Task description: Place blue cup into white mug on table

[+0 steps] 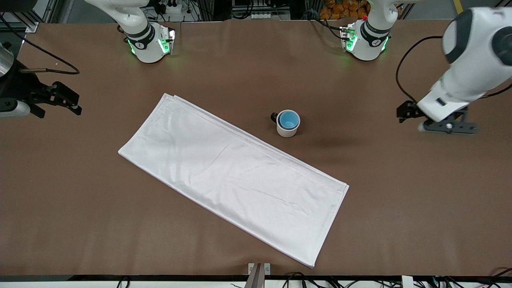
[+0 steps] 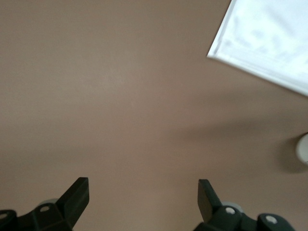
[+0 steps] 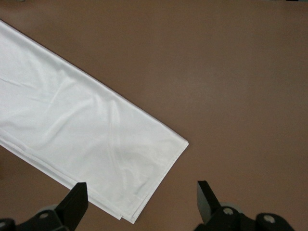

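Blue cup (image 1: 289,119) is seen nested inside the white mug (image 1: 287,124), only its bright rim and pale-blue hollow showing above the mug's wall. The mug stands upright on the table (image 1: 400,200), its dark handle turned toward the right arm's end, just beside the upper long edge of the white cloth (image 1: 234,176) and slightly farther from the front camera than that edge. The placing is judged done; nothing more of the task appears to be left, beyond the arms being kept clear.

Left gripper (image 1: 448,127) is held over bare table at the left arm's end, well apart from the mug, jaws spread wide and empty; in the left wrist view its fingers (image 2: 79,192) frame only brown surface, with a corner of the cloth and a sliver of the mug at the edge. Right gripper (image 1: 66,98) is parked at the right arm's end, waiting, jaws likewise wide and holding nothing; its fingers (image 3: 77,199) are seen above a corner of the cloth.

Nothing is found blocking the mug.
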